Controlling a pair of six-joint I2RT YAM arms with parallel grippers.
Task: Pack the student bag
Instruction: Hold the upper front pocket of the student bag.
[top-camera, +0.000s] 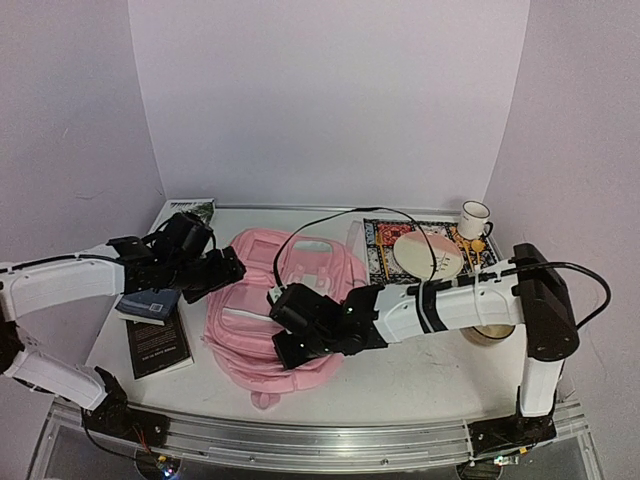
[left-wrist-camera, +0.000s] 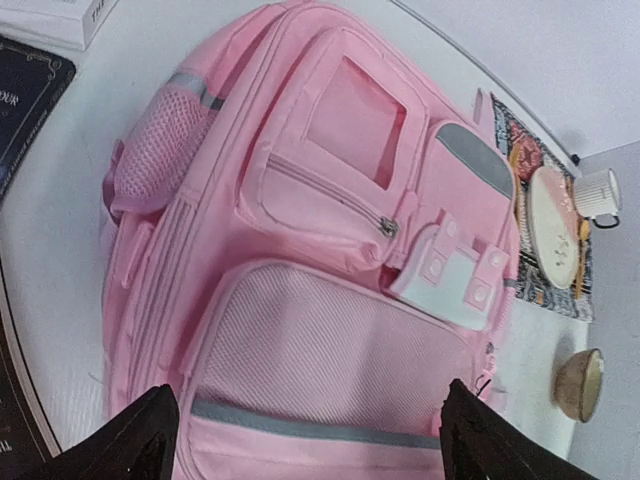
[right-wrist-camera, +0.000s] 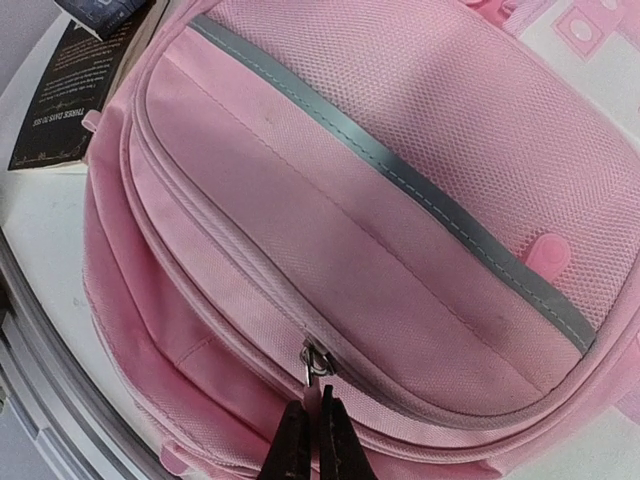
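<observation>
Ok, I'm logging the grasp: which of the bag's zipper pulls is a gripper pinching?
The main-seam pull at the near end of the student bag, pinched in the right gripper; the front-pocket pull lies free.

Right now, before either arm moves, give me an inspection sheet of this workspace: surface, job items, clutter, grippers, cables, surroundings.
Surface: white table, metal rail along its near edge.
Job's things: student bag lies flat mid-table, front up; the zip under the right wrist camera looks closed, with the zip pull at its end; books left of the bag.
Clutter: patterned mat back right, carrying a plate; mug by its far corner; bowl half hidden behind the right arm.
Grippers: left gripper open above the bag's front; right gripper shut on the zip pull.
Cables: black cable arcs over the bag's far end.
Surroundings: plain walls on three sides; nothing else seen.
</observation>
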